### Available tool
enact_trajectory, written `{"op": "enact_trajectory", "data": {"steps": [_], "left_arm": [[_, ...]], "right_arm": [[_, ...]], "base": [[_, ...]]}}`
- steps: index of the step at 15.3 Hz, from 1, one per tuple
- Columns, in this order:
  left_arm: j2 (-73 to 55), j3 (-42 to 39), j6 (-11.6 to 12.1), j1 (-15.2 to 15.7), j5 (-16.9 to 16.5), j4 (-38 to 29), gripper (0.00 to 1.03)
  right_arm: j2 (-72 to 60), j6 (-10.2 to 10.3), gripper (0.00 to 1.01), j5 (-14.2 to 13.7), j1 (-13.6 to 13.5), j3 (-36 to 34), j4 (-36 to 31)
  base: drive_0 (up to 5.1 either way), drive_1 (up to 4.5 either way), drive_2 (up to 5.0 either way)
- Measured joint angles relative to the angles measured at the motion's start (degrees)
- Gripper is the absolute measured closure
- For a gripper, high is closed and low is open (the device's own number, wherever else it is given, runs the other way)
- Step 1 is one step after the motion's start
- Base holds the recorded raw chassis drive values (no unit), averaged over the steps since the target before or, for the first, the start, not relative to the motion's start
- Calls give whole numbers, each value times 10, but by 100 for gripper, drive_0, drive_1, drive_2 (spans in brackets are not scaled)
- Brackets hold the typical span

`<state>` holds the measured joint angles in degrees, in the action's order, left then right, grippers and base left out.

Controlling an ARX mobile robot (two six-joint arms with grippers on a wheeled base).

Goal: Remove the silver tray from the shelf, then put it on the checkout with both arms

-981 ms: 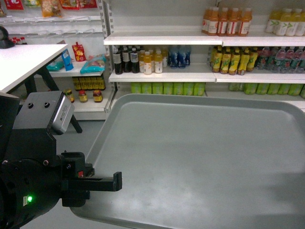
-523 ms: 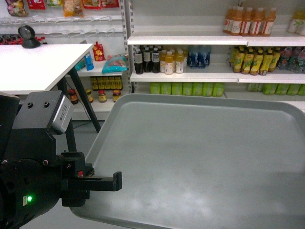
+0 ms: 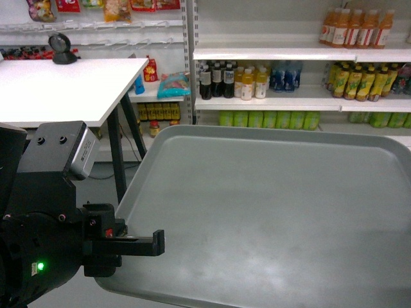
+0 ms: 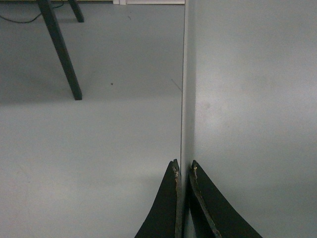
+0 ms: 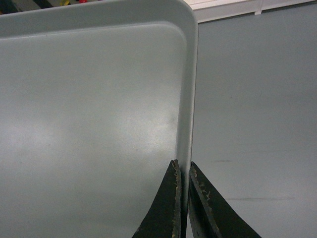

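Observation:
The silver tray (image 3: 276, 218) hangs level in the air and fills the lower right of the head view. My left gripper (image 3: 154, 247) is shut on its left rim; the left wrist view shows both black fingers pinching that rim (image 4: 183, 166) above the floor. My right gripper (image 5: 182, 166) is shut on the opposite rim of the tray (image 5: 89, 109), near a rounded corner; it lies outside the head view. The checkout (image 3: 58, 90), a white matte counter, stands at the upper left. The shelf (image 3: 289, 97) with drink bottles runs along the back.
Black slanted legs (image 3: 119, 160) hold up the counter, and one leg (image 4: 59, 49) shows over the grey floor. A black round device (image 3: 62, 50) sits on the counter's far edge. Snack packets hang at the top left. Lower shelves carry jars and green bottles.
The whole background has slid to the right in the head view, bringing the checkout counter further into sight. The tray and the left gripper keep the same place in the frame.

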<state>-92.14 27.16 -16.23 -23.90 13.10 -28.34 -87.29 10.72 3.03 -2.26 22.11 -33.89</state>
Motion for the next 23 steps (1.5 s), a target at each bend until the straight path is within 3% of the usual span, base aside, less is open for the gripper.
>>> {"op": "enact_trajectory", "data": {"steps": [23], "left_arm": [[-1, 0, 0, 0, 0, 0, 100]], "right_arm": [[-1, 0, 98, 0, 0, 0, 0]], "base": [[-503, 243, 243]]}}
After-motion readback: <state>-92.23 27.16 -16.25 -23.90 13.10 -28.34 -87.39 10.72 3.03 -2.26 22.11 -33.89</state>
